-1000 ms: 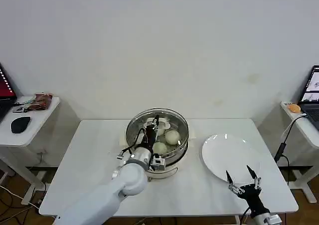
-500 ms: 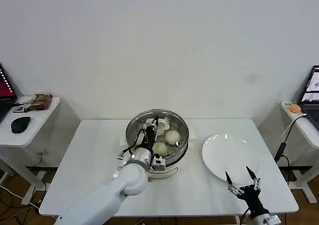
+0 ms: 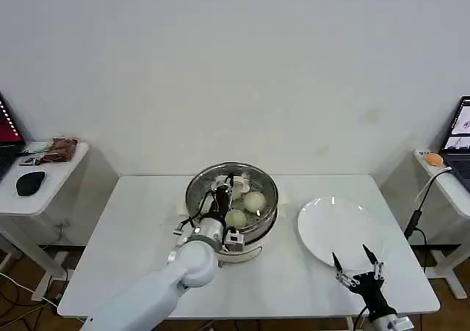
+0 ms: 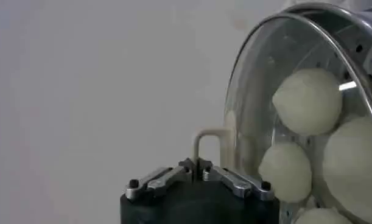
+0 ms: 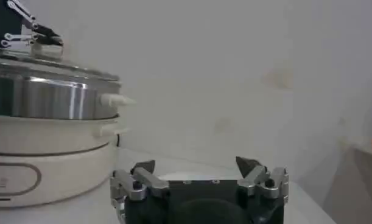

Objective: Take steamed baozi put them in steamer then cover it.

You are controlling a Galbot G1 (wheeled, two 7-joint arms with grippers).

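Gripping the cover (image 3: 232,189) handle, left claw (image 3: 221,186) hides baozi (image 3: 254,201); right claw (image 3: 358,268) spread beside plate (image 3: 330,228)

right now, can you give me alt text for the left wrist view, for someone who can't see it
The left hand is shut on the cream-white bar handle of the clear glass cover, which sits on the steel steamer. Through the glass, four cream-white steamed baozi lie on the perforated tray, against a plain pale background.
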